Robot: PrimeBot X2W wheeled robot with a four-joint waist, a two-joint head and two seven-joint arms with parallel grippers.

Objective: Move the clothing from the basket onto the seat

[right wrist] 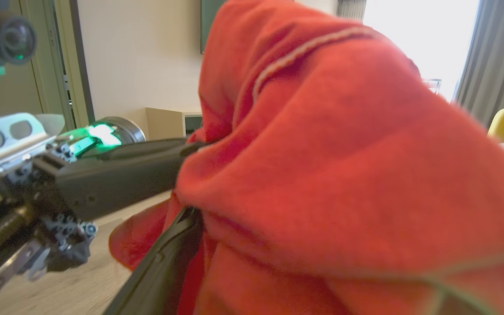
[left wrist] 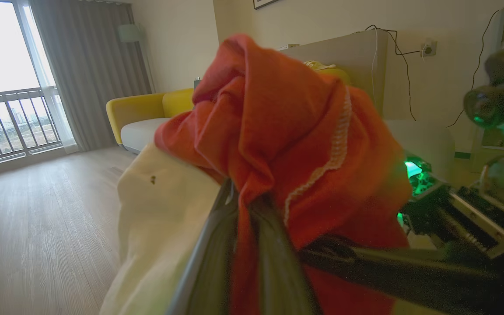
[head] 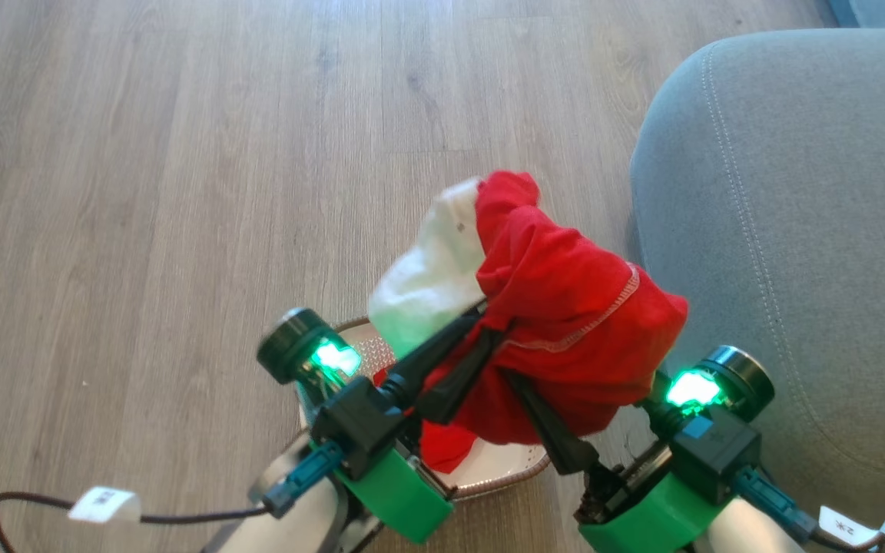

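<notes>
My left gripper [head: 487,326] pinches the clothing [head: 565,299], right gripper [head: 546,399] gapes beneath; loose folds may slip short of the two-o'clock seat [head: 796,230].

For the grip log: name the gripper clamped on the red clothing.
The left gripper: its jaws are shut on a fold of the clothing; the right gripper has its jaws wide under it.

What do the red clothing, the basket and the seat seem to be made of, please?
The clothing: soft, knit-like fabric, matte red with a white panel; it folds and drapes.
The basket: probably plastic, smooth cream-white, with a perforated wall and brown woven-look rim.
The seat: upholstery fabric, matte grey-green, with a double line of pale stitching.
</notes>
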